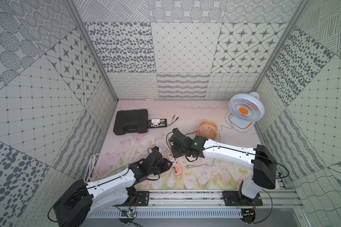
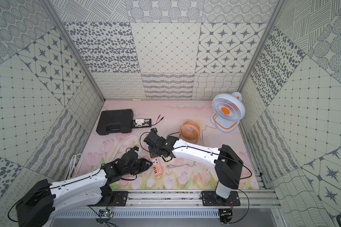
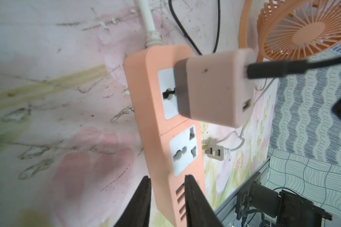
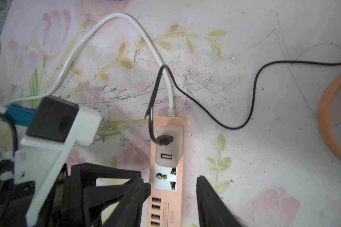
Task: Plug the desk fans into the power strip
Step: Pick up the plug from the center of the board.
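The pink flowered mat [image 1: 185, 116] covered the floor. A black case [image 1: 130, 121] lay shut at far left. The white fan [image 1: 245, 111], orange hub, stood upright in the far right corner. The smaller orange fan [image 1: 207, 128] sat near it, toward the middle.

The left gripper [image 3: 166, 176] sat at the USB end of the power strip [image 3: 156, 118]: 1 finger [image 3: 144, 196] against the strip's side edge, the other finger [image 3: 193, 196] over its face by the USB ports, narrow gap. Could not tell if it pinched the strip or only pressed on it. The right gripper [image 4: 172, 180] hung above the strip, released, fingers [image 4: 211, 206] spread wider than the strip, holding nothing.

The power strip [image 1: 175, 167] lay flat on the mat, front of center, slanted, between the 2 grippers, USB end toward the front rail [image 1: 185, 197]. Its thick white cord [image 4: 75, 53] left the far end, curved left and ended in a loose coil at the mat's left edge. A pinkish adapter [image 3: 215, 86] was seated in the socket nearest the cord; the 2nd socket, next to the 4 USB ports, showed bare. A black cable [image 3: 274, 68] was plugged into the adapter, crossed over the white cord and ran off toward the orange fan. A small 2-prong plug [image 3: 215, 154] on a thin pale cord lay loose on the mat just beside the strip.
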`<action>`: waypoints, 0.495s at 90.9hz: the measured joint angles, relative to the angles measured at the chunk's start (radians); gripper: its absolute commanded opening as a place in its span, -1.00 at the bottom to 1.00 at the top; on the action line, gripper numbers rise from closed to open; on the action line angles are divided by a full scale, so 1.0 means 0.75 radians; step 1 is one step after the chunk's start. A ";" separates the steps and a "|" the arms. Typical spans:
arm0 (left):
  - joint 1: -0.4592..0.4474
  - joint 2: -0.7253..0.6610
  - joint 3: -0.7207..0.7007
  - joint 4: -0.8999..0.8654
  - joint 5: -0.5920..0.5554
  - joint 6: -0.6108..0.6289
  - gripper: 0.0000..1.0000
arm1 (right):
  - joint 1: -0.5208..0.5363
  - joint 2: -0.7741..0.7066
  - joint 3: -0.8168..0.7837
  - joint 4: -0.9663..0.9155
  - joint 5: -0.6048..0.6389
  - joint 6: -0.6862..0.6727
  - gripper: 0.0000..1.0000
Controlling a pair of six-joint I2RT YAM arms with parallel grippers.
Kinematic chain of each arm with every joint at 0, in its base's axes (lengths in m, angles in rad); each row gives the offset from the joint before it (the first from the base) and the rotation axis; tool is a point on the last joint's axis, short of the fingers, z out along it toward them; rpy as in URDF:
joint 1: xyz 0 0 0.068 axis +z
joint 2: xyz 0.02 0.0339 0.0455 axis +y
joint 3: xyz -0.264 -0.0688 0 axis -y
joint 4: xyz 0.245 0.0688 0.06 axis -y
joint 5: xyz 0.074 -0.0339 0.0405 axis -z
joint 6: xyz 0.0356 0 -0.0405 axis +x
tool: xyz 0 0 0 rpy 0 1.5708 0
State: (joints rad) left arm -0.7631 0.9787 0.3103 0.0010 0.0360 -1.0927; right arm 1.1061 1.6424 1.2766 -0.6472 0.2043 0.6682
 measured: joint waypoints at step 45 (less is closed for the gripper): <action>-0.001 -0.094 0.109 -0.076 0.118 0.119 -0.42 | 0.075 -0.710 -0.823 -0.002 0.086 0.551 -0.13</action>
State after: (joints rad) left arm -0.7639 0.9081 0.3920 -0.0563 0.1246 -1.0039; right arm 1.1625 1.1099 0.6590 -0.6483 0.2687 1.0813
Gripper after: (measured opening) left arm 0.294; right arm 0.410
